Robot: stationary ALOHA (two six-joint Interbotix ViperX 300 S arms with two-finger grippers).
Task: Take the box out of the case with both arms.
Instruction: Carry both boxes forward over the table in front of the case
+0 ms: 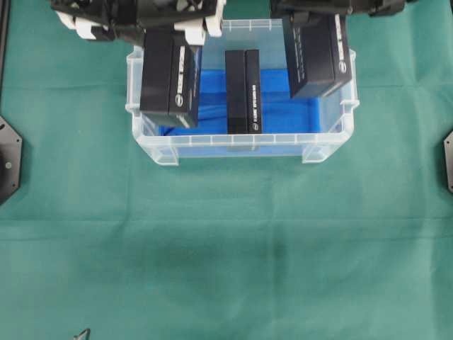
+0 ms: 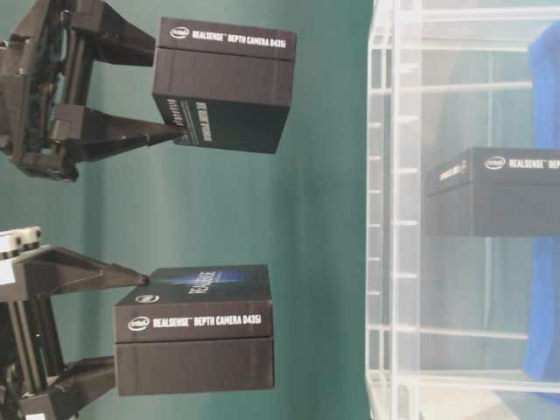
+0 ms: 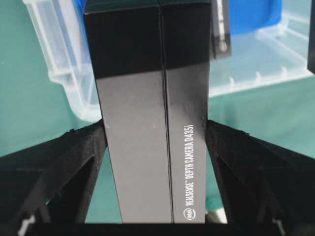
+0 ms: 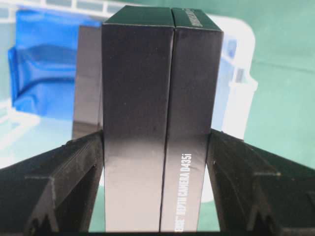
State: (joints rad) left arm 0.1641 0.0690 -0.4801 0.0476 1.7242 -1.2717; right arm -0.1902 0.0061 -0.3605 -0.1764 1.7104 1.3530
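Observation:
The clear case point(image 1: 241, 145) stands at the top middle of the green cloth, with a blue liner point(image 1: 297, 113) on its bottom. One black box point(image 1: 244, 92) stands on edge inside it, also visible through the wall as the box point(image 2: 499, 201). My left gripper point(image 3: 155, 132) is shut on a second black box point(image 1: 170, 78), lifted over the case's left end. My right gripper point(image 4: 156, 140) is shut on a third black box point(image 1: 318, 57) over the right end. In the table-level view both held boxes hang outside the case's rim point(image 2: 394, 262).
Green cloth point(image 1: 226, 248) covers the table in front of the case. Black arm mounts sit at the left edge point(image 1: 8, 159) and right edge point(image 1: 448, 159). A small dark object point(image 1: 83, 333) lies at the bottom edge.

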